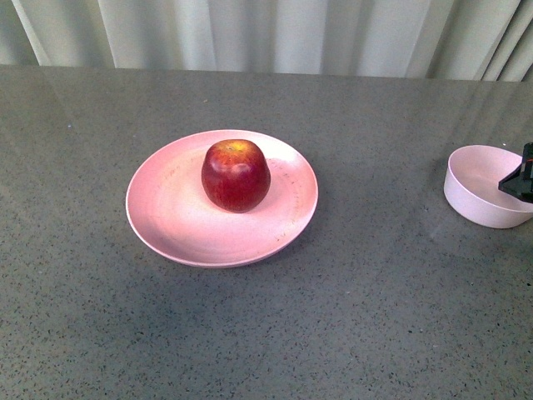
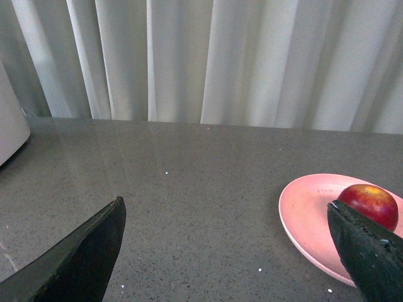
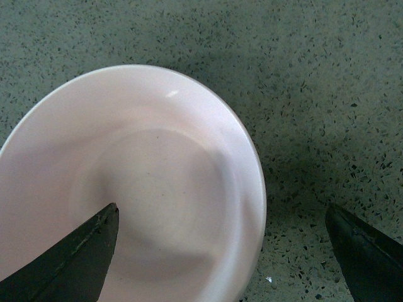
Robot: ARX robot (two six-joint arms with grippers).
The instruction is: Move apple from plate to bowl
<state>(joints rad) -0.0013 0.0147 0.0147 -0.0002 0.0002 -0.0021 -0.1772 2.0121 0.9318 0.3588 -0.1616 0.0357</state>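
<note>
Grey speckled desk (image 1: 266, 333) is taking up pretty much the whole scene, with a pale pleated curtain (image 1: 266, 33) hanging along its far edge. Some rounded white thing (image 2: 9, 119) is sitting on it too, mostly cut off, can't tell what.

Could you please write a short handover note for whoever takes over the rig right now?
Left gripper: open, holding nothing, facing bare table, not yet at the apple.
Right gripper: open, holding nothing, straddling the rim of the bowl, one finger over the inside, one outside.
The apple sits on the plate; the bowl is empty, to the robot's right of the plate.
Done: nothing.
Left: grasp the apple, lift it, carry it to the bowl, release.
</note>
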